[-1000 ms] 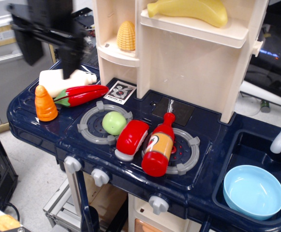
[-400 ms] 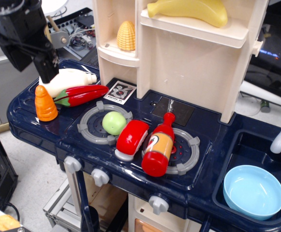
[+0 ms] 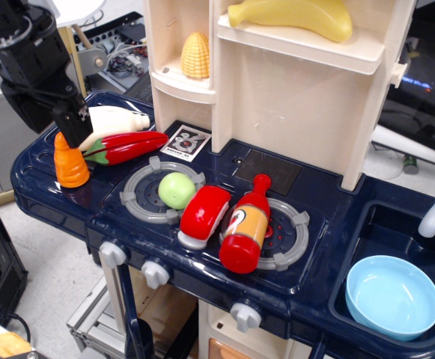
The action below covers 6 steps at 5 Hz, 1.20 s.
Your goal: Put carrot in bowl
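The carrot (image 3: 71,161), a small orange ridged cone, stands upright at the far left of the dark blue toy stove top (image 3: 90,202). My black gripper (image 3: 51,126) hangs just above and slightly left of the carrot's tip. Its jaws look open and hold nothing. One finger (image 3: 70,124) reaches down close to the carrot's top. The light blue bowl (image 3: 391,296) sits empty in the sink at the far right, well away from the carrot.
A red chili pepper (image 3: 126,145) and a white bottle (image 3: 116,120) lie right beside the carrot. A green ball (image 3: 177,190), a red-and-white piece (image 3: 204,215) and a ketchup bottle (image 3: 245,224) lie on the burners. The cream shelf unit (image 3: 292,97) with corn (image 3: 195,55) and a banana (image 3: 292,16) rises behind.
My gripper has moved left and down, from above the white bottle to just above the carrot. Nothing else has moved.
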Motion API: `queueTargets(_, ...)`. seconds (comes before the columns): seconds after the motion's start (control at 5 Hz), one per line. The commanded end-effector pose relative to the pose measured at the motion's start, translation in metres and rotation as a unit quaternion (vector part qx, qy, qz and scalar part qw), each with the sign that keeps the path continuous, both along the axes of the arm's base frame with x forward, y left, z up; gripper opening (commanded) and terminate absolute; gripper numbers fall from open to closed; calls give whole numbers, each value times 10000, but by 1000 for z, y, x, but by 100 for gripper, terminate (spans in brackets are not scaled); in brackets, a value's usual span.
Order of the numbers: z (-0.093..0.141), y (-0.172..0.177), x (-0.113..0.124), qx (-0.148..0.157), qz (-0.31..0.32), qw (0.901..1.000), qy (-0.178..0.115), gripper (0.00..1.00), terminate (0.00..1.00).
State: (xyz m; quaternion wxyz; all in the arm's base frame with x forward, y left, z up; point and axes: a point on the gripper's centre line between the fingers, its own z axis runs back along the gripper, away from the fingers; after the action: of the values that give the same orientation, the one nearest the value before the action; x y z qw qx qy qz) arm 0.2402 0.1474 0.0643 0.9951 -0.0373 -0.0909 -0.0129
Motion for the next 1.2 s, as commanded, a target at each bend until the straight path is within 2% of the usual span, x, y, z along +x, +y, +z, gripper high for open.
queueTargets(0.0, -17, 6, -1, 2, -69, 9999, -150, 0, 0)
queueTargets(0.2, -9, 0, -2, 48, 106, 9999, -123, 0, 0)
queueTargets(0.4, 25, -24, -1, 259, 451, 9986, -22, 0, 0)
queueTargets(0.6, 65, -72, -1, 253, 1184, 9924, 207, 0, 0)
queueTargets(0.8, 73, -117, -2, -156, 1929, 9807, 281, 0, 0)
queueTargets(1.0, 76, -164, 0, -653, 2629, 9616, 444, 0, 0)
